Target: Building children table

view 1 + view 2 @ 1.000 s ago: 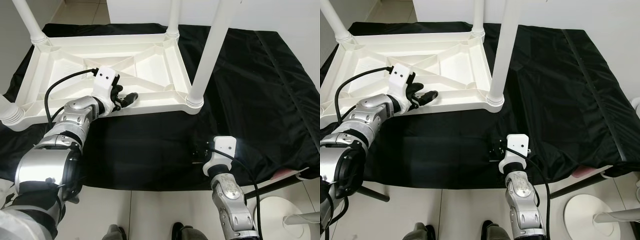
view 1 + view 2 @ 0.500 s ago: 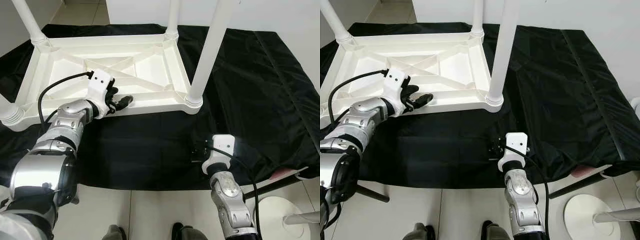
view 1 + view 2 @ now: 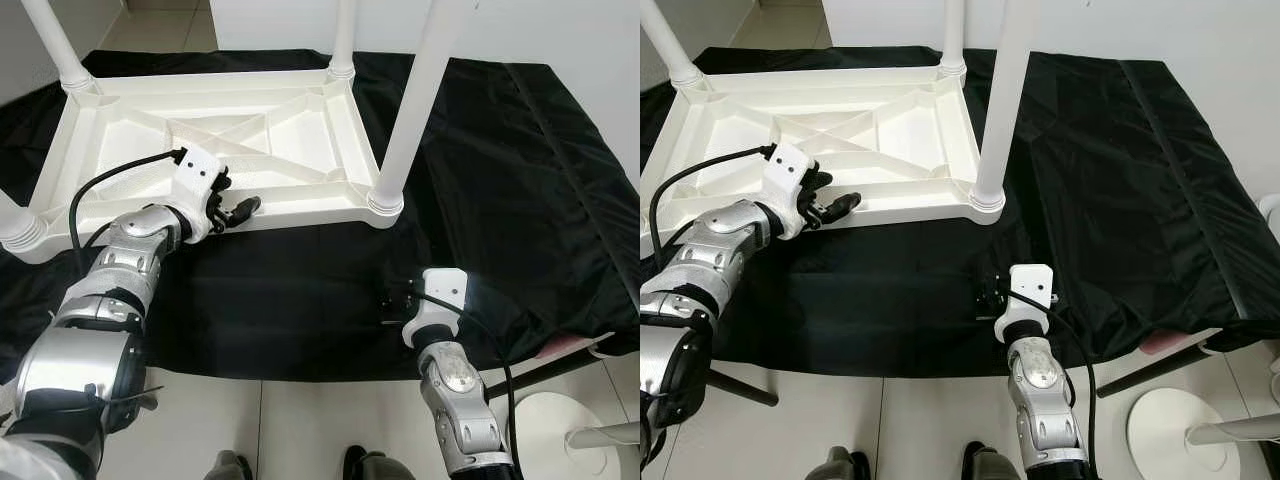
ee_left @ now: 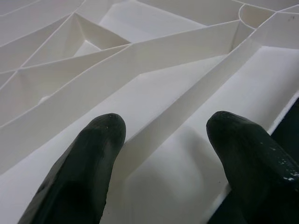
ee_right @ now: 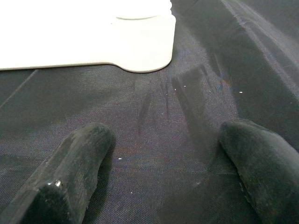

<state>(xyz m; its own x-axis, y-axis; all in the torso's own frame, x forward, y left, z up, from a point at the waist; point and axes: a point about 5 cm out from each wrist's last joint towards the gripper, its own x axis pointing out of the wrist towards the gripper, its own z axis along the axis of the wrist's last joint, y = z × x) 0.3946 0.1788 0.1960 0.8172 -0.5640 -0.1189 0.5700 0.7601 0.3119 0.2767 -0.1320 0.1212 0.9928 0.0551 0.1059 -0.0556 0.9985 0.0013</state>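
At the near edge of the head views, 2 dark shoe tips [image 3: 232, 466] are cut off by the frame. The right gripper [image 3: 397, 301] rests low over the black cloth [image 3: 500, 180], its silver forearm rising from the near edge; its black fingers are hard to separate from the dark fabric from above. The right wrist view shows them spread wide with only cloth between them, and a rounded white corner of the table beyond.

Farther out, the left arm reaches forward and inward, a black cable looping back from its wrist. The left gripper [image 3: 234, 206] sits at the near long edge of the upturned white plastic table [image 3: 300, 130], which lies underside up on the cloth. In the left wrist view its 2 fingers [image 4: 88, 158] are parted over the ribbed underside, one on each side of a raised rib, pinching nothing.

4 white legs stand in the corner sockets: the nearest right leg [image 3: 410, 110] runs out of the top of the frame, as do the 2 far legs, and the near left leg [image 3: 18, 228] is cut by the left edge.
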